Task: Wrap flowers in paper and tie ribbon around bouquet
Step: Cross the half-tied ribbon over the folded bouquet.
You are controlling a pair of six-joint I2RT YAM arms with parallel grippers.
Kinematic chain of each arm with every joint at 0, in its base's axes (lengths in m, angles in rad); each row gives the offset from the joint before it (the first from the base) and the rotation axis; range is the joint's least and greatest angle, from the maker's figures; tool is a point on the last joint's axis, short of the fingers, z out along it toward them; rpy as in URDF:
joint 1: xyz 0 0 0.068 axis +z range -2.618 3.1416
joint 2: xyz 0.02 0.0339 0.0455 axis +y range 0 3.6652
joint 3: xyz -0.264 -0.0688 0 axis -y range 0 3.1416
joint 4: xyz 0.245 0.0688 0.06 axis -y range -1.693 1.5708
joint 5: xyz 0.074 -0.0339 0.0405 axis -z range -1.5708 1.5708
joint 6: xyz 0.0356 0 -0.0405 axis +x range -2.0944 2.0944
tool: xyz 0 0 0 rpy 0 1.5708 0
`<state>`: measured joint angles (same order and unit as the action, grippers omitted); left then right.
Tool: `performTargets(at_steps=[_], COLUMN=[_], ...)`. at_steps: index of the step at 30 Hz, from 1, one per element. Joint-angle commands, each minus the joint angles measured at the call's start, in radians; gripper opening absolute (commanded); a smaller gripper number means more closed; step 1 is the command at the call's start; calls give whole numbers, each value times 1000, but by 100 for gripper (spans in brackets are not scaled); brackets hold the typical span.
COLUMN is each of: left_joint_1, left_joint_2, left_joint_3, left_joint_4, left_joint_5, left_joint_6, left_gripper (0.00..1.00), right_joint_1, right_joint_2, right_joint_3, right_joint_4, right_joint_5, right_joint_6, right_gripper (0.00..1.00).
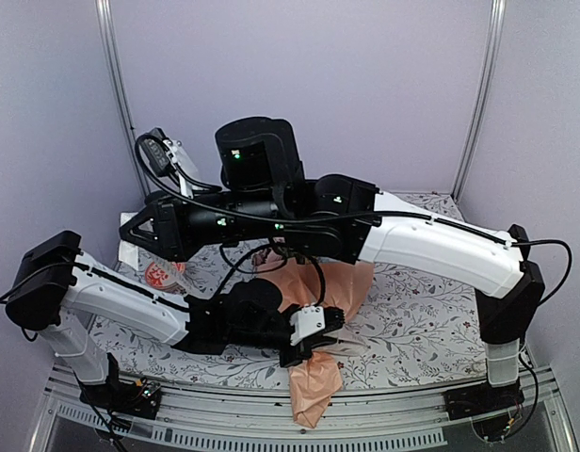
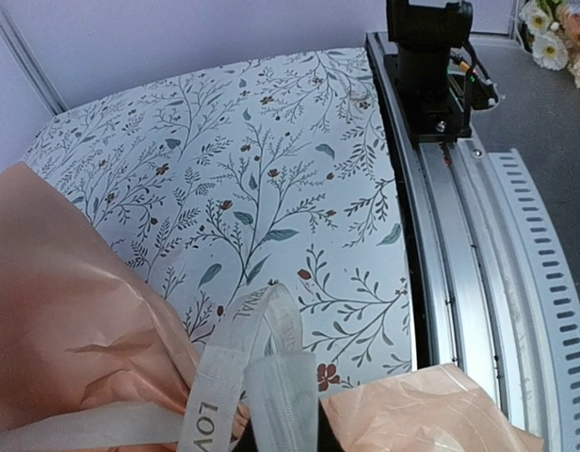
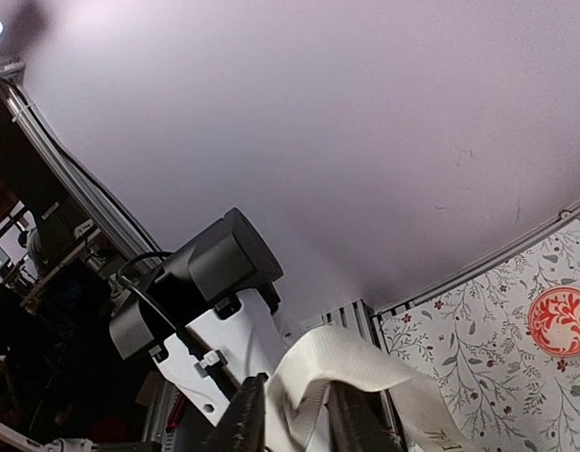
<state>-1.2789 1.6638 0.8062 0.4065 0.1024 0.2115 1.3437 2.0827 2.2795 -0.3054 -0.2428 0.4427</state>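
a: where is the paper?
b: the peach paper [image 1: 346,281] lies in the middle of the counter [image 1: 422,315], on the leaf-print cloth [image 2: 271,169]. one end hangs over the near edge, past the rail [image 2: 459,282].
a: and the left tool?
b: the left tool [image 2: 282,419] is closed tight at that near edge, right over the paper. the cream ribbon [image 2: 215,386], printed with letters, loops up from its tips, so it looks pinched there.
a: the right one?
b: the right arm [image 1: 441,245] reaches across to the far left, above the counter. the right tool [image 3: 299,419] has its fingers a little apart, with the ribbon draped over and between them.
a: can you see the flowers?
b: in the top view the arms cover the middle of the paper. a few white and pink flowers [image 2: 554,42] show in the upper corner of the left wrist view, beyond the rail.
a: anything else?
b: a red-and-white dish [image 1: 163,275] sits on the left of the counter, apart from the paper.
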Motion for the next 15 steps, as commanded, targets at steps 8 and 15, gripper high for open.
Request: performTargets(at_steps=[8,15], left_joint_1=[7,13], left_joint_2=[4,0], left_joint_3=[-29,-41], left_joint_4=[47,57], left_joint_5=[-4,-1], left_joint_6=[-31,-43], left_gripper=[0,0], right_joint_1=[-12,-49], right_joint_2=[-18,-86], right_joint_3=[-48,-57], right_joint_4=[-123,-221], right_joint_5=[71,59], right_joint_6=[-81,-128], right_gripper=[99,99])
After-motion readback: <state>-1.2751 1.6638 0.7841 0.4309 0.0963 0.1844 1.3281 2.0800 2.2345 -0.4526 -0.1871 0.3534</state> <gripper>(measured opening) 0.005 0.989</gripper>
